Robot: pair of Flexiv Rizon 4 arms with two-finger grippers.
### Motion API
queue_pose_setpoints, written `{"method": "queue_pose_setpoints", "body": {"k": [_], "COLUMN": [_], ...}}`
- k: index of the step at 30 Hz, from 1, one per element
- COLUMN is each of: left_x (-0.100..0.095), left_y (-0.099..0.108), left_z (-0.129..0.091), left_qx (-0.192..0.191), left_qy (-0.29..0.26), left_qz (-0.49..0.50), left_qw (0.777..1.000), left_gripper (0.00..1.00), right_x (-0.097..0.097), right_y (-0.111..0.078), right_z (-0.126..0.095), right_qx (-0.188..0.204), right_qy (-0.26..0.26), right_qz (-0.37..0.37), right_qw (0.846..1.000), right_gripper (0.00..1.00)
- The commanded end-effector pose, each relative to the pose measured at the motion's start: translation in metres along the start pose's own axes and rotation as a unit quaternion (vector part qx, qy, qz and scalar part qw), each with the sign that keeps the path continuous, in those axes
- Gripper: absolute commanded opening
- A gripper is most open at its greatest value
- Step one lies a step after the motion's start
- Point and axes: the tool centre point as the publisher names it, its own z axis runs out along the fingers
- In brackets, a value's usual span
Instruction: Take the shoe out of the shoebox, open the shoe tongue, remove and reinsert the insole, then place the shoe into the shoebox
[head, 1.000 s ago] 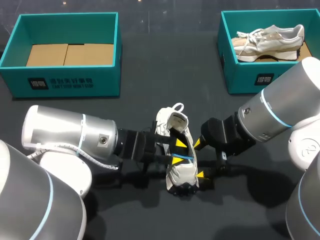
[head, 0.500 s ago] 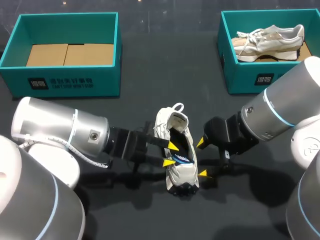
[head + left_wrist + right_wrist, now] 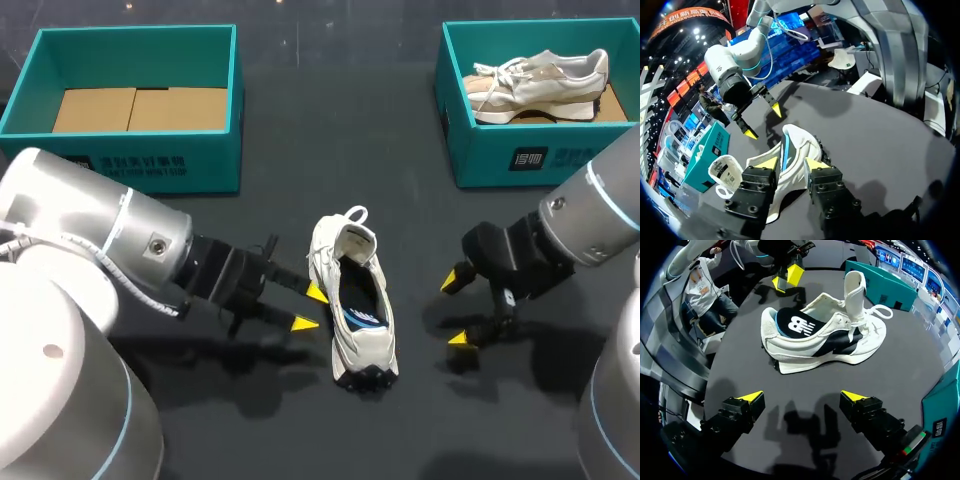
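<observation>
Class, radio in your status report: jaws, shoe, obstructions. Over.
Left jaws open beside shoe; right jaws open, clear of it. Shoe on table, tongue up, insole in. Nothing in the way.

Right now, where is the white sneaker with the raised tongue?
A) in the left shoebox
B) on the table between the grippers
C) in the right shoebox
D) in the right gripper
B: the white sneaker sits on the table between the open left gripper and the open right gripper, gripped by neither.
</observation>
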Motion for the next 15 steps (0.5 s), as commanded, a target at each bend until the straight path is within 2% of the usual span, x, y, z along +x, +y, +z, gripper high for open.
{"method": "queue_pose_setpoints", "body": {"k": [1,10,12,13,14,15], "left_x": [0.001,0.003,0.001,-0.001,-0.003,-0.004], "left_y": [-0.002,0.004,0.005,0.006,0.007,0.007], "left_z": [-0.04,-0.069,-0.076,-0.08,-0.084,-0.087], "left_qx": [0.0,-0.011,-0.004,-0.007,-0.005,-0.002], "left_qy": [0.028,0.085,0.099,0.104,0.111,0.118], "left_qz": [0.002,0.019,0.024,0.029,0.033,0.037], "left_qw": [1.0,0.996,0.995,0.994,0.993,0.992], "left_gripper": [0.3,0.26,0.24,0.17,0.0,0.0], "right_x": [0.007,0.002,0.002,0.002,0.002,0.002], "right_y": [-0.006,-0.017,-0.017,-0.017,-0.017,-0.017], "right_z": [-0.032,-0.044,-0.044,-0.044,-0.044,-0.044], "right_qx": [0.011,0.0,0.0,0.0,0.0,0.0], "right_qy": [-0.002,0.008,0.008,0.008,0.008,0.008], "right_qz": [0.006,0.007,0.007,0.007,0.007,0.007], "right_qw": [1.0,1.0,1.0,1.0,1.0,1.0], "right_gripper": [1.0,1.0,1.0,1.0,1.0,1.0]}}
